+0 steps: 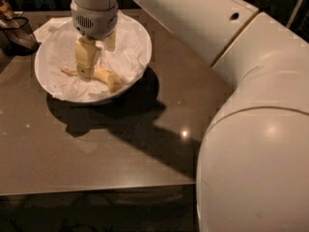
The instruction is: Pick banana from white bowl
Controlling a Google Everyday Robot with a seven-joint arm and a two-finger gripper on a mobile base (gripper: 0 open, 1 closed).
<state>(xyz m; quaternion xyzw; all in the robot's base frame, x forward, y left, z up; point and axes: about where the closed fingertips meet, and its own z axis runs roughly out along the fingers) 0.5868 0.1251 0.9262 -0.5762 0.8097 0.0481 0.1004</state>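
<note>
**Pale-yellow banana under a spread pincer, in the bowl**

Cream-yellow and blunt, the pincer (96, 61) hangs straight down from a grey, vented wrist in the upper left of the frame, inside the rim of the bowl (44, 79). Its two fingers stand apart, released, with nothing clamped between them. The nearer finger (85, 57) is the larger in view and reaches down to the banana (105, 77). Its tip overlaps the fruit where the stem joins the body. Whether it presses on the banana or merely sits in front of it cannot be told. The farther finger shows only as a short stub just under the wrist, up and to the right of the first.

The banana lies in the lower middle of the bowl, on crumpled white paper (126, 52). It is small, gently curved and much shorter than the bowl is wide. Its thin stem points to the left, past the nearer finger, and its thick end points to the lower right, close to the bowl's front wall. The skin is pale yellow, duller at the thick end.

The bowl stands on a brown, glossy bench (96, 163) and throws a dark shadow below and to its right. A flat white sheet (47, 29) shows behind the bowl. The white arm (251, 129) fills the right side of the frame.
</note>
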